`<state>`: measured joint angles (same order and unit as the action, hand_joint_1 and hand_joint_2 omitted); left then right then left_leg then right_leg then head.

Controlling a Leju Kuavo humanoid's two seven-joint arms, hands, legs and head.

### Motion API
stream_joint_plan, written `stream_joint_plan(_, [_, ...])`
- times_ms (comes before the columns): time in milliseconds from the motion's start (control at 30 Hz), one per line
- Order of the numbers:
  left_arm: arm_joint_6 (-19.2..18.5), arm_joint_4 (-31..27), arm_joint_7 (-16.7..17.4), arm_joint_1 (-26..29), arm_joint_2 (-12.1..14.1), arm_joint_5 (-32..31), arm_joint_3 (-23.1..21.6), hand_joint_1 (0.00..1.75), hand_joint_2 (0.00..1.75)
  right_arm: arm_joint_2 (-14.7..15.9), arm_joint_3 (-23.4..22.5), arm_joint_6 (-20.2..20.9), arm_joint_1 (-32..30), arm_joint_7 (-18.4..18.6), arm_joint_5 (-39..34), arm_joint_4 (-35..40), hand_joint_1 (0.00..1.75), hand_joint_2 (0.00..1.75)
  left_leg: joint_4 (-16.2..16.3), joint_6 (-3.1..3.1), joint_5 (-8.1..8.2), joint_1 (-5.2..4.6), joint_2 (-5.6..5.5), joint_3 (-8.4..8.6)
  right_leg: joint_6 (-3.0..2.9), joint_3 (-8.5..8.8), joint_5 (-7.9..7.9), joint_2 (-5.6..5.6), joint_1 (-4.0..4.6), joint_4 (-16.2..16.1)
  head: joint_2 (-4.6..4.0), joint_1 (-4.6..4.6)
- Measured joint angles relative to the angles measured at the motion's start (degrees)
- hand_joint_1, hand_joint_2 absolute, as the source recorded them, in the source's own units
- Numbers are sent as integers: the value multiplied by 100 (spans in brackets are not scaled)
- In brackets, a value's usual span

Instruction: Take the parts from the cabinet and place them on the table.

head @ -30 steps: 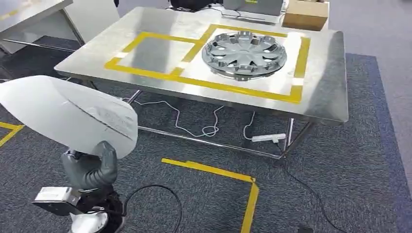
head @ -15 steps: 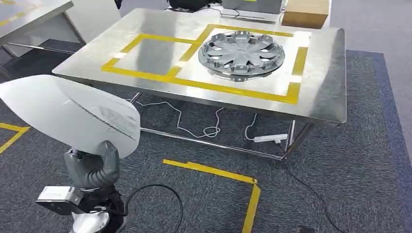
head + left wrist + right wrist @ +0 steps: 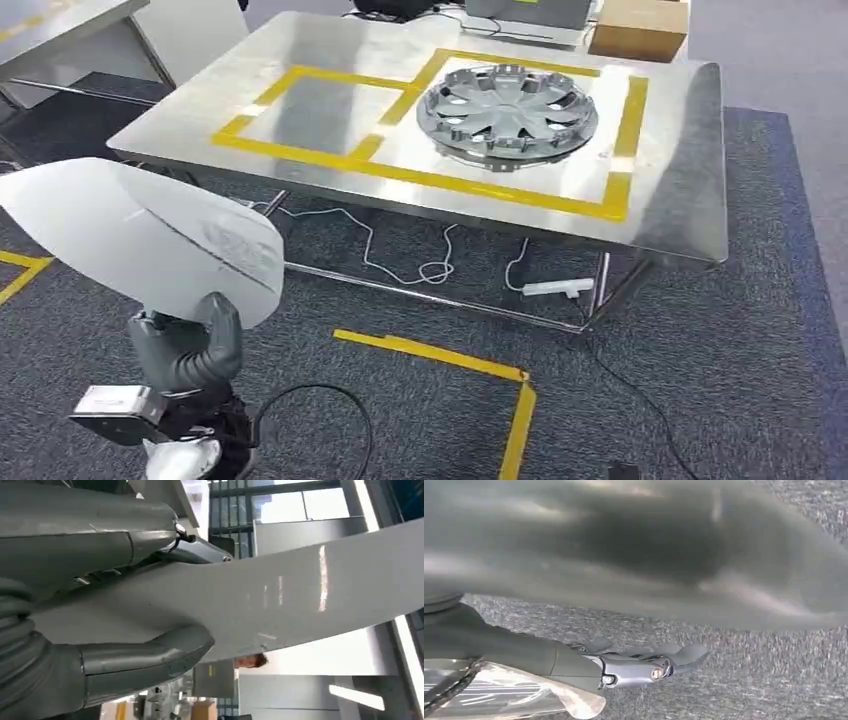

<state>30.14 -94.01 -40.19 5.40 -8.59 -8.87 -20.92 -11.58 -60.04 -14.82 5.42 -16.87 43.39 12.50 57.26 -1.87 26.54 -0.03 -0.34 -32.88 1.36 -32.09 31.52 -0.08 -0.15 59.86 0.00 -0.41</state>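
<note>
I see a large white part [image 3: 150, 235] — a smooth, curved panel, rounded at one end and tapering toward the other — held up off the floor, gripped at its lower edge, short of the steel table [image 3: 690, 190]. A silver wheel cover [image 3: 512, 103] lies flat on the table — inside the right-hand yellow-taped square.

The left hand [image 3: 185, 350] is raised upright, and a white panel [image 3: 140, 235] is pinched between thumb and fingers [image 3: 195, 550]. The right hand [image 3: 634, 667] is seen with fingers extended, nothing between them.
</note>
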Motion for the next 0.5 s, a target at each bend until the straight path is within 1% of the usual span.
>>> stream_joint_plan(33, [-2,0,0,-3,-9,-2,-2,175,175,0,0,0,4,4,2,0,0,0,1,-26,16,1,4,6,13,-243,203,-1,-7,449,0,15])
stream_joint_plan(67, [-4,0,0,12,-11,-9,-2,175,175,0,2,0,0,4,7,0,0,0,2,-43,30,-5,8,13,32,-525,388,-1,-16,945,0,9])
stream_joint_plan(100, [-7,0,0,20,-9,-11,0,175,175,0,2,0,-11,7,7,0,0,0,4,-53,43,-7,8,17,51,-772,501,-2,-20,1343,0,7])
stream_joint_plan(133, [-7,0,0,24,-11,-11,0,175,175,0,2,0,-31,7,11,0,0,0,5,-51,60,-6,4,29,66,-929,480,-1,-24,1535,0,13])
stream_joint_plan(167, [-13,2,0,29,-9,-11,0,175,175,0,2,0,-44,7,15,0,0,0,5,-47,90,-5,-10,54,76,-938,323,-2,-37,1447,0,11])
stream_joint_plan(200, [-17,2,0,31,-9,-11,0,175,175,0,2,0,-46,7,20,0,0,0,7,-29,120,1,-17,93,86,-811,34,-3,-56,1102,0,13])
stream_joint_plan(233, [-17,0,0,33,-9,-13,0,175,175,0,2,0,-41,7,22,0,0,0,14,-9,155,7,-24,139,88,-620,-242,-5,-69,661,0,11])
stream_joint_plan(267, [-20,0,0,32,-11,-18,0,175,175,0,2,2,-39,2,26,0,0,0,20,20,202,12,-24,193,101,-376,-509,-8,-85,134,0,13])
stream_joint_plan(300, [-24,0,0,33,-9,-20,2,175,175,-2,2,11,-33,0,31,-4,0,0,27,71,240,-18,-25,202,108,-260,-410,6,-77,-35,0,23])
stream_joint_plan(333, [-33,0,0,28,-9,-22,2,175,175,0,4,15,-26,-4,37,-4,0,0,76,104,266,-32,-36,192,50,-156,-365,19,-74,-189,0,27])
stream_joint_plan(367, [-39,0,0,31,-7,-26,4,175,175,0,4,17,-35,0,39,-4,0,0,55,118,258,-31,-34,189,13,-175,-363,18,-67,-146,0,-4])
stream_joint_plan(433, [-50,0,0,32,-4,-31,4,175,175,0,2,18,-52,0,48,-4,0,0,61,141,281,-14,-34,203,-45,-171,-336,24,-45,-138,0,2])
stream_joint_plan(467, [-50,-4,0,31,-7,-33,4,175,175,0,4,24,-44,-2,53,-4,0,0,76,170,355,-6,-31,226,-84,-114,-325,25,-75,-161,0,-7])
stream_joint_plan(500, [-59,-4,0,22,-7,-35,2,175,175,0,7,31,-46,-18,55,-4,0,0,267,202,428,-1,-15,174,-128,-63,-295,20,-74,-162,0,-33])
